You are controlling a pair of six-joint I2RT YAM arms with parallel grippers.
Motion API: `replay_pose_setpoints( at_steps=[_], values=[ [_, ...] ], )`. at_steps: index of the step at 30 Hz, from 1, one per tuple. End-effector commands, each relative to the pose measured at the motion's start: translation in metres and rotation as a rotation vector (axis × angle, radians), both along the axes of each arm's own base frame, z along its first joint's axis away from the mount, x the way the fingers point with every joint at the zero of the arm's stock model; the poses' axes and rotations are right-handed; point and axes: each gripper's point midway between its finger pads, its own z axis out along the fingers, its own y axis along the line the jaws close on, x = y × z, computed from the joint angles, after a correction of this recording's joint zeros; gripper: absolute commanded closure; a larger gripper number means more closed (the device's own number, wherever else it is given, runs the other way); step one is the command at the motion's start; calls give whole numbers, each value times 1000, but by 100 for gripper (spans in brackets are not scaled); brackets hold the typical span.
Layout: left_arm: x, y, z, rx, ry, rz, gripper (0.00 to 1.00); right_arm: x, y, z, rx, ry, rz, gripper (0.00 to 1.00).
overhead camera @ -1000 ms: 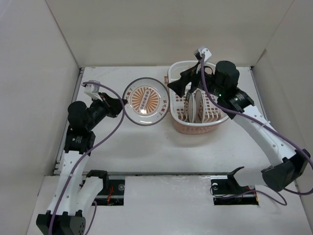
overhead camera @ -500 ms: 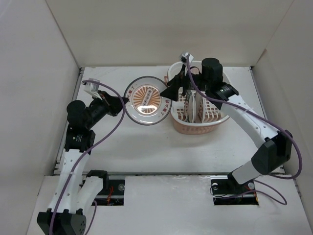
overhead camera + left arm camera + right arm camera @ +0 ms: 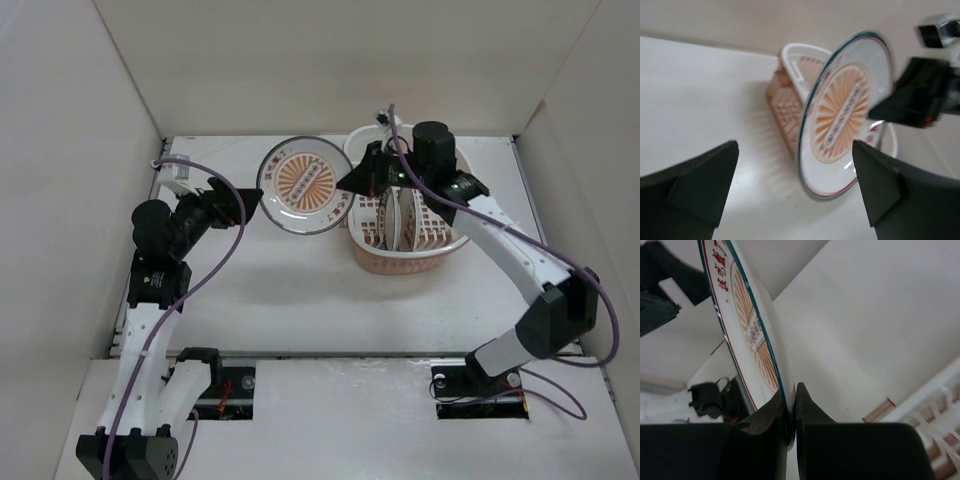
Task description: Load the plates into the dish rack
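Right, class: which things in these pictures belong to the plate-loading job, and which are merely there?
Job:
- orange sunburst plate, tilted up, its rim clamped in the right jaws
- plates on edge in the rack
- pink-and-white dish rack
- left jaws, open beside the sunburst plate

Merely there:
- purple cables
- white enclosure walls

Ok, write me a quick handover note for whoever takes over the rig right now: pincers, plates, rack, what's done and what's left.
Right pincer: shut on the rim of the orange sunburst plate, holding it steeply tilted just left of the dish rack.
Left pincer: open, facing the plate from the other side, not gripping it.
Rack: two plates stand upright between its ribs.
Done: two of three plates loaded.
Left: bring the sunburst plate over the rack, lower it into a free slot, release.
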Motion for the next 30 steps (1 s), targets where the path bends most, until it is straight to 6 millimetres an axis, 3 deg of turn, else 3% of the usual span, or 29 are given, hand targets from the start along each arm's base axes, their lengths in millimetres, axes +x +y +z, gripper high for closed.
replay_pose_setpoints(
  at_steps=[1, 2, 5, 7, 8, 12, 18, 30],
  values=[
    [17, 44, 12, 25, 42, 275, 0, 16, -81, 106, 33, -226, -522, 100],
    [17, 44, 13, 20, 66, 276, 0, 11, -76, 114, 46, -238, -508, 100],
    [24, 65, 8, 49, 103, 397, 0, -10, -149, 131, -101, -292, -864, 100],
    [25, 70, 8, 65, 99, 422, 0, -17, -184, 129, -184, -290, -1023, 100],
    [27, 70, -2, 68, 112, 422, 0, -18, -214, 126, -241, -284, -1165, 100],
    [29, 64, -24, 85, 154, 386, 0, -37, -272, 116, -402, -269, -1391, 100],
    [27, 55, -29, 99, 159, 345, 0, -37, -303, 81, -588, -220, -1491, 100],
    [16, 47, -15, 125, 110, 331, 0, -1, -283, 5, -743, -150, -1408, 100]
  ],
)
